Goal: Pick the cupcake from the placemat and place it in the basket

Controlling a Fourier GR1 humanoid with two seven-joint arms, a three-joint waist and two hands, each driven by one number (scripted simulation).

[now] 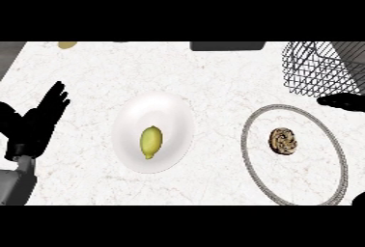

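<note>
The cupcake (pixel 283 141), brown with a swirled top, sits a little left of and behind the middle of a round placemat (pixel 299 181) with a grey braided rim. A black wire basket (pixel 324 67) stands at the far right corner of the counter, behind the placemat. Only a black part of my right hand (pixel 343 102) shows at the right edge, just below the basket and above the placemat, apart from the cupcake. At the left edge my left hand (pixel 43 118) rests open with its fingers up, far from the cupcake.
A white plate (pixel 160 108) holding a yellow-green lemon (pixel 150 141) lies at the counter's middle, left of the placemat. A dark flat object (pixel 228 46) sits at the back edge, and a small yellowish item (pixel 67 44) at the far left corner.
</note>
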